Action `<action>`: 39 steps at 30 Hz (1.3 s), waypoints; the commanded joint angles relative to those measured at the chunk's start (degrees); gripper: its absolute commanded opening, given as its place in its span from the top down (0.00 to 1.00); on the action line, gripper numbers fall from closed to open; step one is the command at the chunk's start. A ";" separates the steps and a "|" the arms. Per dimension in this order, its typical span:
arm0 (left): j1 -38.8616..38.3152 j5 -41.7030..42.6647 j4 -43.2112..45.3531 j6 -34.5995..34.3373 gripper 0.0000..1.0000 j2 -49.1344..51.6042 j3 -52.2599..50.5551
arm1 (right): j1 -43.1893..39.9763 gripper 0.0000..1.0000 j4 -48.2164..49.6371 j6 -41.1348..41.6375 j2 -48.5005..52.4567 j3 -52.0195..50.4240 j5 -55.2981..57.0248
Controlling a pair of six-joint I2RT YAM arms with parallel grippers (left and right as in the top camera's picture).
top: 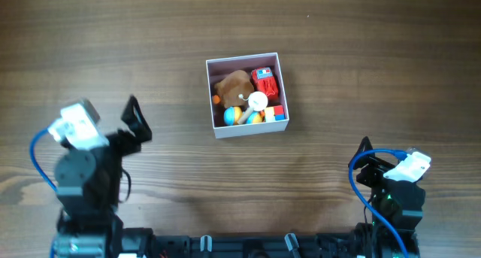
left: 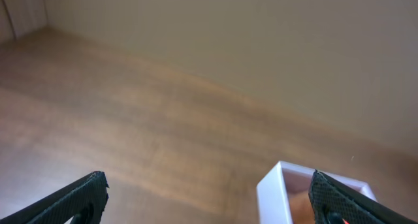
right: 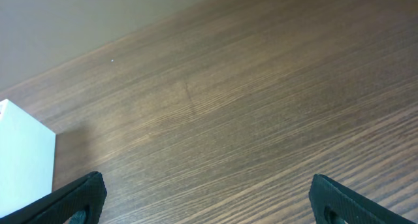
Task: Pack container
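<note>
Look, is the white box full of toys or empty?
Full. The container holds a brown toy, a red toy and small colourful pieces, nearly covering its floor.

The left arm is raised and moving while the right sits folded, the left hand (top: 136,119) and right hand (top: 366,151) spread wide and empty.

A dark brown wood-grain tabletop (top: 113,47) fills the overhead view, its grain running left to right. Beyond its far edge rises a plain beige wall (left: 261,41), softly and evenly lit, with no hard shadows.
</note>
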 commanded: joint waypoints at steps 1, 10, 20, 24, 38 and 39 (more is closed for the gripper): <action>-0.37 -0.70 0.15 0.46 0.00 -8.57 -8.26 | -0.22 0.00 0.17 -0.83 -0.72 -0.42 -0.31; -0.37 1.29 0.15 -0.22 0.00 -22.93 -20.02 | -0.22 0.00 0.17 -0.85 -0.72 -0.42 -0.31; -1.77 3.61 2.32 -0.17 0.00 -29.20 -27.80 | -0.22 0.00 0.17 -0.83 -0.72 -0.42 -0.31; -3.04 3.61 3.80 -0.17 0.00 -29.49 -29.94 | -0.22 0.00 0.17 -0.85 -0.72 -0.42 -0.31; -3.19 3.61 4.17 -0.13 0.00 -29.49 -32.04 | -0.22 0.00 0.17 -0.83 -0.72 -0.42 -0.31; -3.21 3.61 4.17 -0.13 0.00 -29.49 -32.04 | -0.22 0.00 0.17 -0.85 -0.72 -0.42 -0.31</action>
